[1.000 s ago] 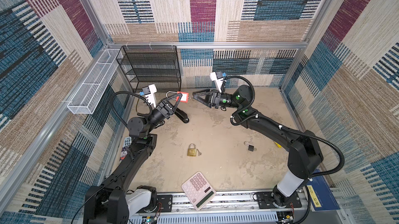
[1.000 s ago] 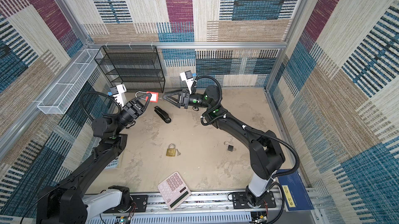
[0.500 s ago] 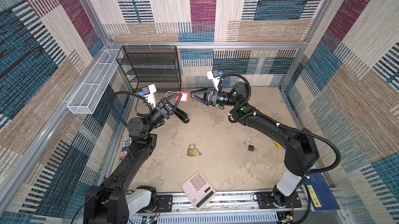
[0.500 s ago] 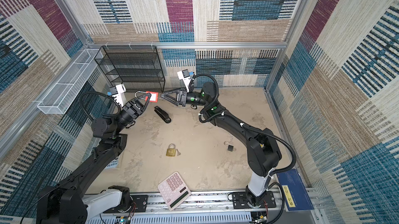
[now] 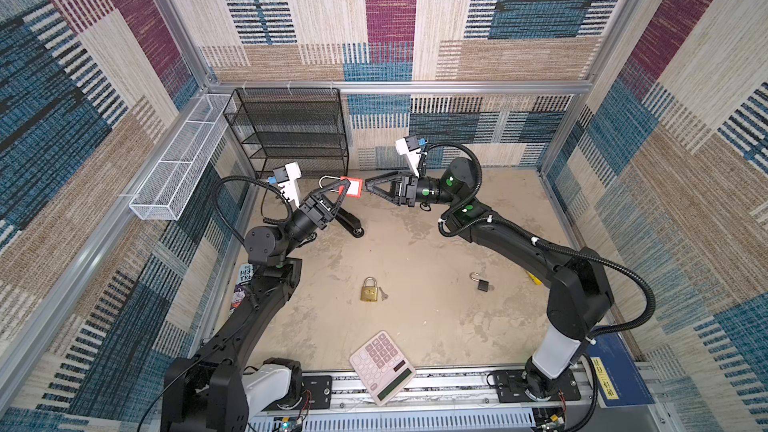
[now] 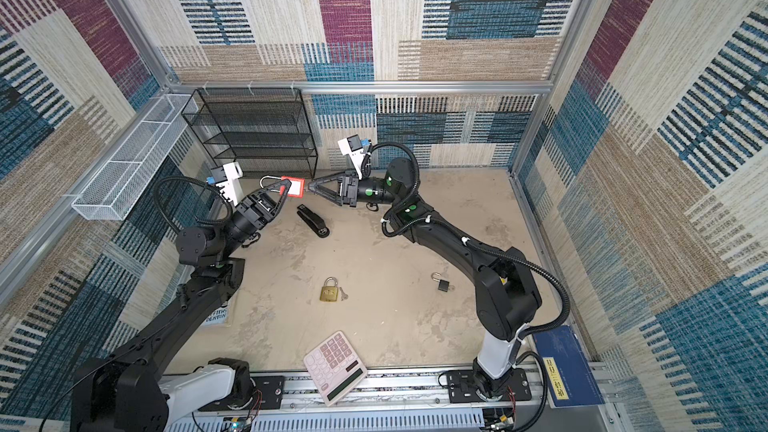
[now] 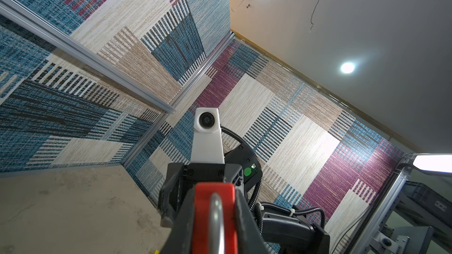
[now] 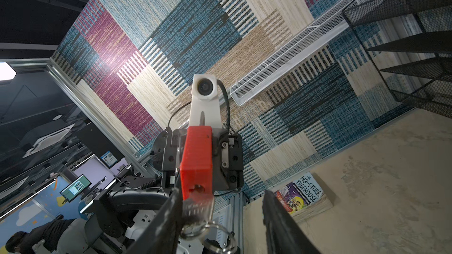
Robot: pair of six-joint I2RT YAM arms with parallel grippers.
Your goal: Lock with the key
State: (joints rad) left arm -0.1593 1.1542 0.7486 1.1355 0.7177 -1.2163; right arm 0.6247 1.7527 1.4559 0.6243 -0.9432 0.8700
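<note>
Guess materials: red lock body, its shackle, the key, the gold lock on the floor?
Red lock body: likely plastic; matte, saturated colour, no glint.
Shackle: metal, probably steel; bright silver with a highlight streak.
Key: metal; thin, silvery, reflective.
Gold lock: brass or brass-plated, can't tell which; yellow metallic sheen.
</note>
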